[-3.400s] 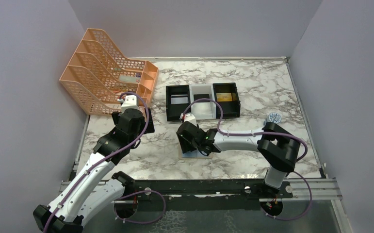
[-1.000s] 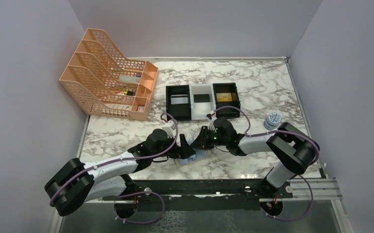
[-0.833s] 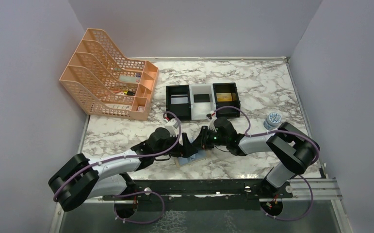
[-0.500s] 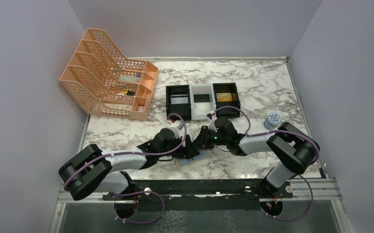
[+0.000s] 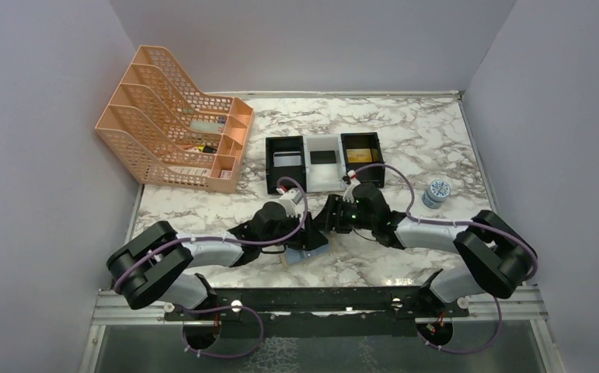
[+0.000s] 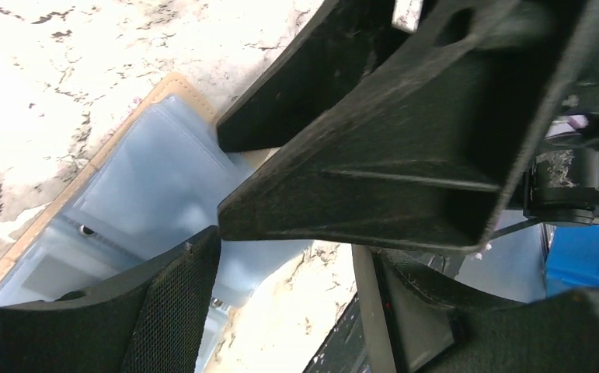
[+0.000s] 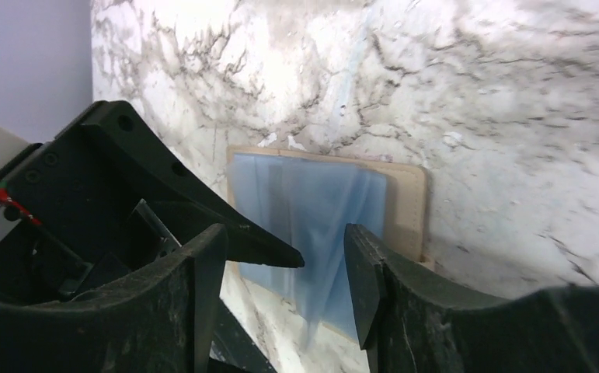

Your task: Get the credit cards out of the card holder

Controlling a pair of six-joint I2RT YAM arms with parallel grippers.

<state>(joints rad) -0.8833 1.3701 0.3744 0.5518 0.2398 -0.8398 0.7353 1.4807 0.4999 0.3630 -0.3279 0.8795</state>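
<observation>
Right pincer (image 7: pixel 284 239) has opened; left pincer (image 5: pixel 310 235), also open, hovers over unfolded card holder (image 7: pixel 319 202).

Light: bright, even, from overhead.
Glare: marble table (image 7: pixel 296 54) washed out white.
Blur: right wrist view smeared.

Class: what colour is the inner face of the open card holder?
Pale grey-blue inside the card holder, edged in tan; clearest in right wrist view.
</observation>
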